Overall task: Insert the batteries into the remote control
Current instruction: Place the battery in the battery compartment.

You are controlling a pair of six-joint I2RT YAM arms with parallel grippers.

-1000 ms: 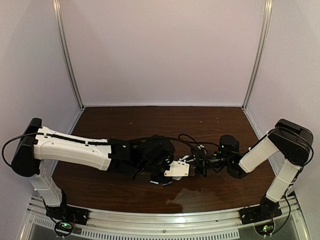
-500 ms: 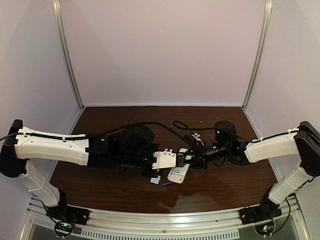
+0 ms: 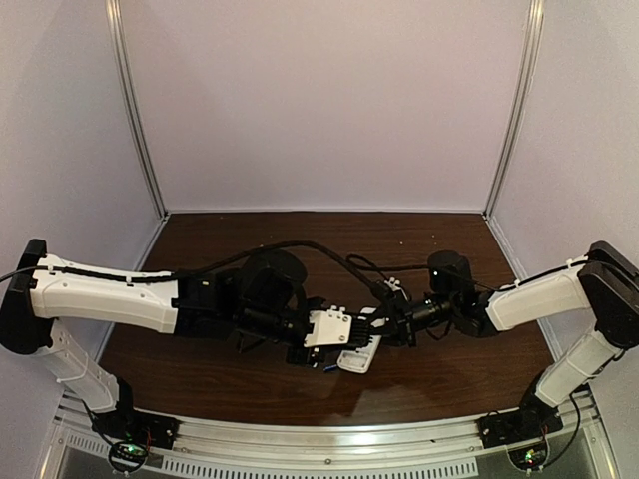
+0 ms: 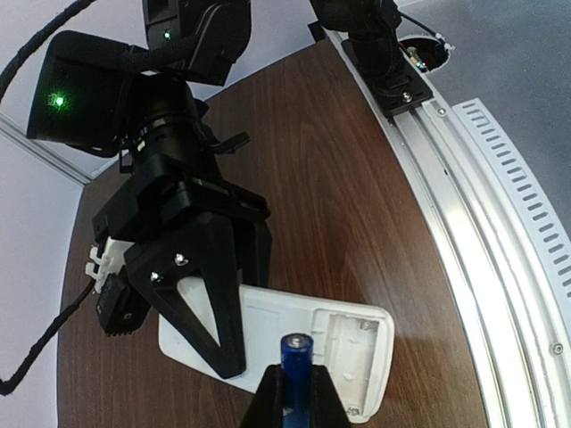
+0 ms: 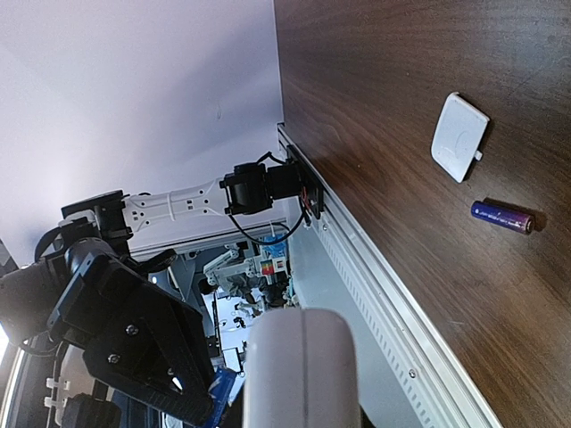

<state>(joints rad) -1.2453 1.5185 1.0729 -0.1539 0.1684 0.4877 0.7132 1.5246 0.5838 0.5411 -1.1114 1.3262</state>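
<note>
In the left wrist view my left gripper (image 4: 297, 379) is shut on a blue battery (image 4: 297, 357) that stands upright between its fingers. Just beyond it lies the white remote control (image 4: 343, 343), back side up, its battery compartment (image 4: 364, 352) open and empty. My right gripper (image 3: 384, 327) is shut on the remote's other end; its black fingers (image 4: 201, 294) clamp the white shell. A second blue battery (image 5: 502, 217) lies on the wooden table. From above, the remote control (image 3: 359, 354) shows just below where the two grippers meet.
A small white square cover piece (image 5: 459, 136) lies on the table near the loose battery. The metal rail (image 4: 464, 223) of the table's near edge runs close by. Cables loop over both wrists.
Over the last second both grippers have lifted a little. The remote has shifted slightly toward the near edge. Both grips are unchanged.
</note>
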